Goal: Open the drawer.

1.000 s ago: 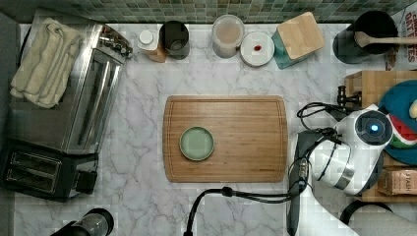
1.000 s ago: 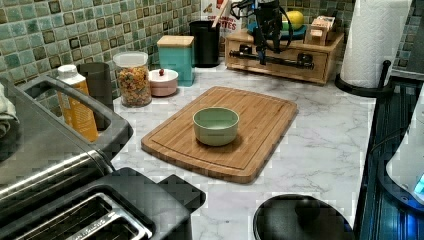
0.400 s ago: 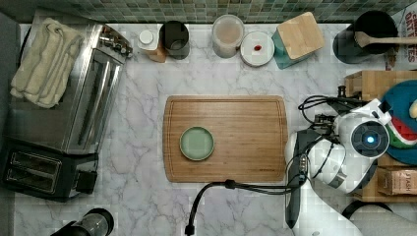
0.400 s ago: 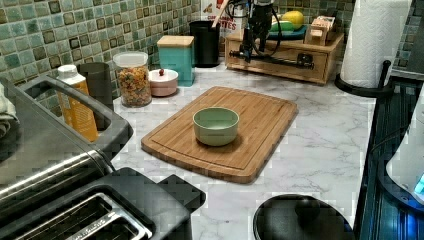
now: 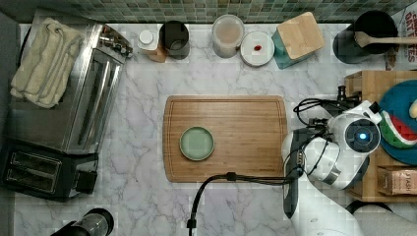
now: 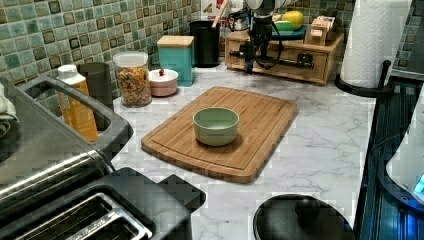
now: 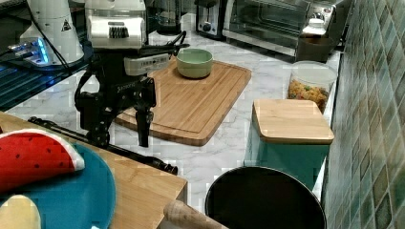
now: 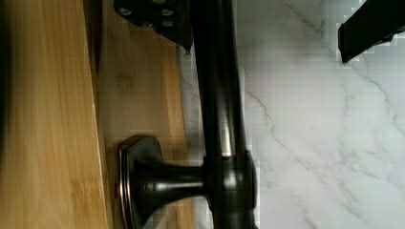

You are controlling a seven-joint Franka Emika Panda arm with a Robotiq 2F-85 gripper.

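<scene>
The drawer (image 6: 300, 64) is the light-wood front of a low wooden box against the tiled wall, with a long black bar handle (image 6: 280, 61) across it. Seen from the left view, the front looks flush with the box. My gripper (image 6: 251, 54) hangs down at the left view's left end of that handle. The right view has the gripper (image 7: 122, 138) open, one finger on each side of the bar (image 7: 143, 160). Close up in the wrist view, the bar (image 8: 220, 109) and its mount run between my fingertips (image 8: 165, 24), apart from both.
A wooden cutting board (image 5: 246, 123) with a green bowl (image 5: 196, 143) lies mid-counter. A teal canister (image 5: 297, 37), black utensil pot (image 5: 373, 34) and jars line the back wall. A blue plate (image 5: 401, 98) with a toy watermelon sits on the box. A paper towel roll (image 6: 375, 42) stands beside it.
The gripper has shifted toward the left view's left end of the handle and come down around the bar; in the top view the arm's wrist has moved slightly left.
</scene>
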